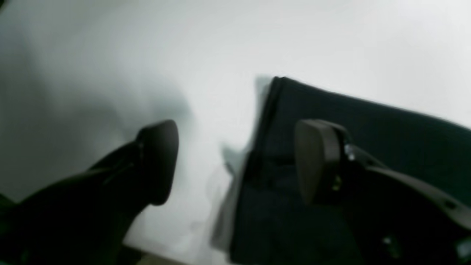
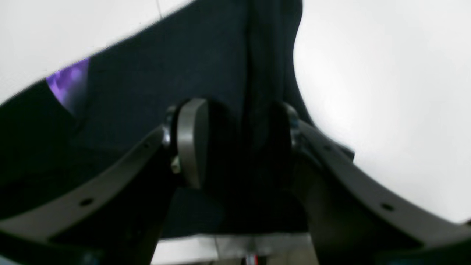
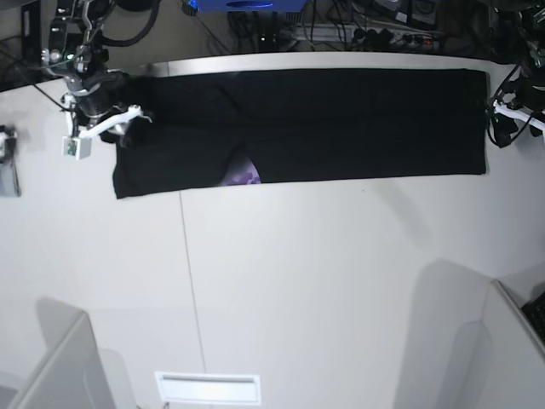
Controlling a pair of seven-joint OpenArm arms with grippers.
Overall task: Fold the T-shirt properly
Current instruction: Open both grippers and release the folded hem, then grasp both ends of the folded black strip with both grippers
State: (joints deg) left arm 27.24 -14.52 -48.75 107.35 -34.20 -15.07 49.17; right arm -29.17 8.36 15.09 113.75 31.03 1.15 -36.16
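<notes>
Black T-shirt (image 3: 341,123) being laid out as a long band along the tabletop's (image 3: 298,290) far edge, left gripper (image 1: 235,162) closing over one end, right gripper (image 2: 239,143) closing astride a fold at the other.

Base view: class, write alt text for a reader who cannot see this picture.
A large black cloth T-shirt lies folded into a long band across the far side of a white table, with a small purple patch showing at its lower edge. The right gripper sits at the band's left end and the left gripper at its right end.
</notes>
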